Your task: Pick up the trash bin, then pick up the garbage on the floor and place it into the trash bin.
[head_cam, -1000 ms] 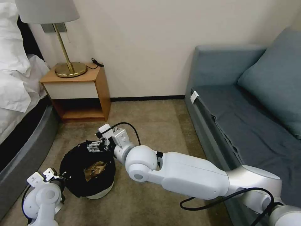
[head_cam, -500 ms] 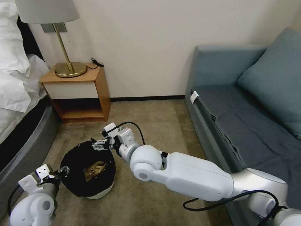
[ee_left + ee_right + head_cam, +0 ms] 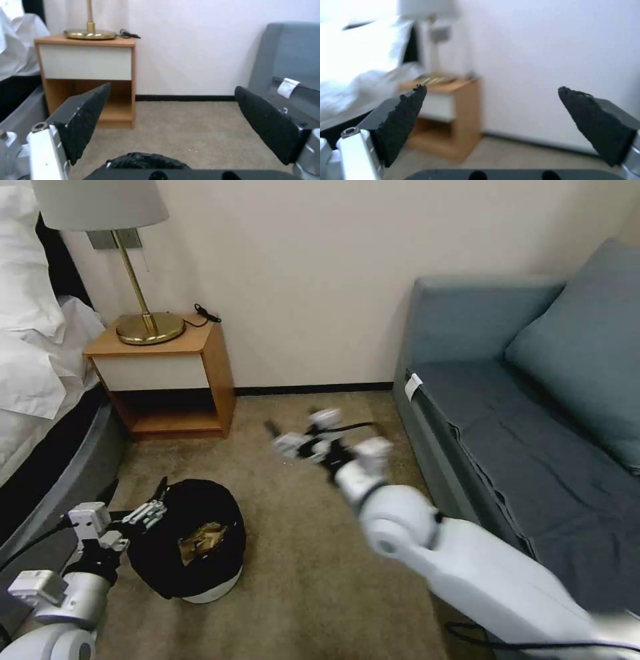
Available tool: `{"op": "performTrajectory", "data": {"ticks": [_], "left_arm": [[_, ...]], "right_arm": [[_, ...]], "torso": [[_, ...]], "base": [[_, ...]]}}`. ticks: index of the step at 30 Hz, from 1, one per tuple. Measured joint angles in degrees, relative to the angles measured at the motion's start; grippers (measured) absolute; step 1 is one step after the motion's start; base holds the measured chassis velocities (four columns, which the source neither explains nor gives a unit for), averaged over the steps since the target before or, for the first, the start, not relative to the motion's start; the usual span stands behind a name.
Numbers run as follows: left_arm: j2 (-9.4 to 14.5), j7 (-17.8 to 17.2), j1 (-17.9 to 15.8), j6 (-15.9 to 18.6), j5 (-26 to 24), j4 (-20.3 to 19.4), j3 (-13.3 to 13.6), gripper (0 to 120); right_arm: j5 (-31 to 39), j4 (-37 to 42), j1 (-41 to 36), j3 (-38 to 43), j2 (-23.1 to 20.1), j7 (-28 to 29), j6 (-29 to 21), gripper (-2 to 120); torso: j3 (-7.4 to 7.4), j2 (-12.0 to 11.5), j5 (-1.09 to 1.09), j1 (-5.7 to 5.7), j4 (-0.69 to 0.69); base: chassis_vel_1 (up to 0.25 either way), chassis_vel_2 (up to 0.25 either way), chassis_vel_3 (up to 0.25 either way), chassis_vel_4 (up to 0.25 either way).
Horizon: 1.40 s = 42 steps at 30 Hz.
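two wide-open grippers, both empty, wooden nightstand (image 3: 170, 380) and grey sofa (image 3: 533, 447) flanking the carpet, trash bin (image 3: 190, 543) on the floor holding brown paper (image 3: 200, 540), my left gripper (image 3: 133, 500) just beside its rim, my right gripper (image 3: 283, 437) raised well apart

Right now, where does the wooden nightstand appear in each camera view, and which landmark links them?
Head view: nightstand beside the bed, beyond the trash bin.
Left wrist view: nightstand partly behind one black finger.
Right wrist view: nightstand beside the bed.
Shared landmark: brass lamp base on top.
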Motion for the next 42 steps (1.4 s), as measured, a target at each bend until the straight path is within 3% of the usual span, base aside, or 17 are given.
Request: {"op": "performTrajectory", "data": {"ticks": [3, 4, 8, 9, 13, 18, 20, 22, 26, 33, 42], "left_arm": [[-0.6, -0.1, 0.5, -1.0, 2.0, -0.5, 1.1, 100], [-0.6, -0.1, 0.5, -1.0, 2.0, -0.5, 1.1, 100], [-0.9, -1.4, 1.0, -1.3, 3.4, -1.3, 2.1, 100], [-0.9, -1.4, 1.0, -1.3, 3.4, -1.3, 2.1, 100], [-1.1, -1.8, 0.7, -1.4, 4.4, -1.8, 3.3, 100], [-1.4, -3.9, 0.8, -2.0, 6.1, -1.5, 4.4, 100], [-1.4, -4.9, 0.9, -2.5, 6.5, -1.4, 4.6, 100], [-1.4, -8.1, 1.0, -4.5, 7.5, -0.8, 5.4, 100], [-1.3, -9.9, 1.4, -7.4, 8.3, -0.1, 5.8, 100], [-2.1, -14.1, 2.6, -9.0, 8.4, 0.0, 7.2, 100], [-2.5, -15.2, 3.0, -9.9, 8.4, -0.2, 7.7, 100]], "right_arm": [[-8.1, 4.1, -11.5, 11.2, 1.4, -1.2, 1.9, 100], [-8.1, 4.1, -11.5, 11.2, 1.4, -1.2, 1.9, 100], [-17.7, 7.2, -24.3, 20.6, 9.5, -0.6, 2.7, 100], [-17.7, 7.2, -24.3, 20.6, 9.5, -0.6, 2.7, 100], [-25.0, 8.7, -30.3, 24.4, 18.7, -0.3, 2.8, 100], [-27.5, 9.6, -32.6, 24.3, 22.2, -0.5, 2.3, 100], [-28.0, 9.7, -32.9, 24.4, 22.8, -0.7, 2.2, 100], [-28.9, 9.8, -33.8, 24.2, 23.5, -1.3, 2.2, 100], [-29.0, 10.1, -34.8, 23.7, 24.0, -1.8, 2.0, 100], [-29.2, 10.3, -36.2, 22.8, 24.7, -2.4, 2.1, 100], [-29.6, 10.0, -37.0, 21.7, 24.7, -2.8, 2.4, 100]], "torso": [[0.00, 0.0, -0.01, 0.00, 0.00], [0.00, 0.0, -0.01, 0.00, 0.00], [0.00, 0.0, -0.02, 0.00, 0.00], [0.00, 0.0, -0.02, 0.00, 0.00], [0.00, 0.0, -0.03, 0.00, 0.01], [0.00, 0.0, -0.04, 0.00, 0.01], [0.00, 0.0, -0.04, 0.00, 0.01], [0.01, 0.0, -0.04, 0.00, 0.02], [0.01, 0.0, -0.04, 0.00, 0.01], [0.01, 0.0, -0.04, 0.00, 0.01], [0.01, 0.0, -0.03, 0.00, 0.01]], "base": [[0.000, 0.000, 0.000, 0.000], [0.000, 0.000, 0.000, 0.000], [0.000, 0.000, 0.000, 0.000], [0.000, 0.000, 0.000, 0.000], [0.000, 0.000, 0.000, 0.000], [0.000, 0.000, 0.000, 0.000], [0.000, 0.000, 0.000, 0.000], [0.000, 0.000, 0.000, 0.000], [0.000, 0.000, 0.000, 0.000], [0.000, 0.000, 0.000, 0.000], [0.000, 0.000, 0.000, 0.000]]}}
